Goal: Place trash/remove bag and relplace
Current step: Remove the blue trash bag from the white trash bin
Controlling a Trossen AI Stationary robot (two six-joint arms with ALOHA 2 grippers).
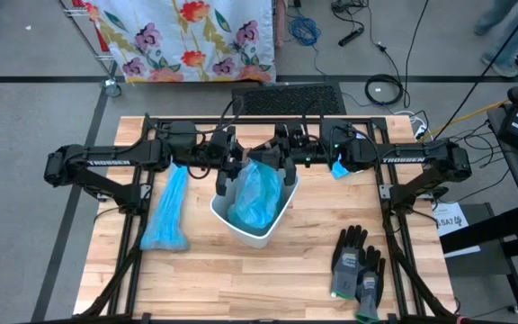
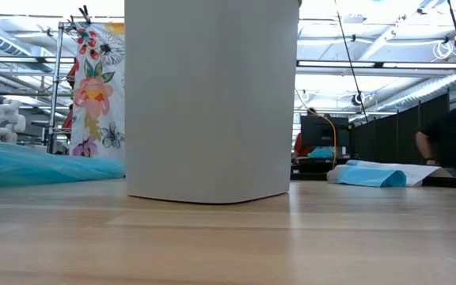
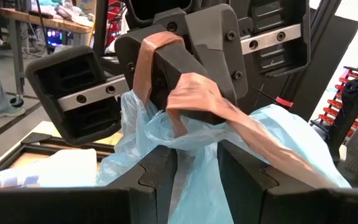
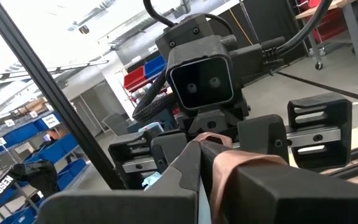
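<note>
Your left tool (image 3: 194,171) sits approx a third open, pinching the blue bag (image 1: 257,193) over the white bin (image 1: 272,229) mid-counter; right tool (image 4: 194,163) is fully closed w/ fingers on that bag.

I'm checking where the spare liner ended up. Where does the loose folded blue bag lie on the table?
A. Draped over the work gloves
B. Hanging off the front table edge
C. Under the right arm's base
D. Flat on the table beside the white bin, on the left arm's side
D: the high view shows the folded blue bag flat on the wood beside the white bin, on the left arm's side, far from the work gloves.
</note>
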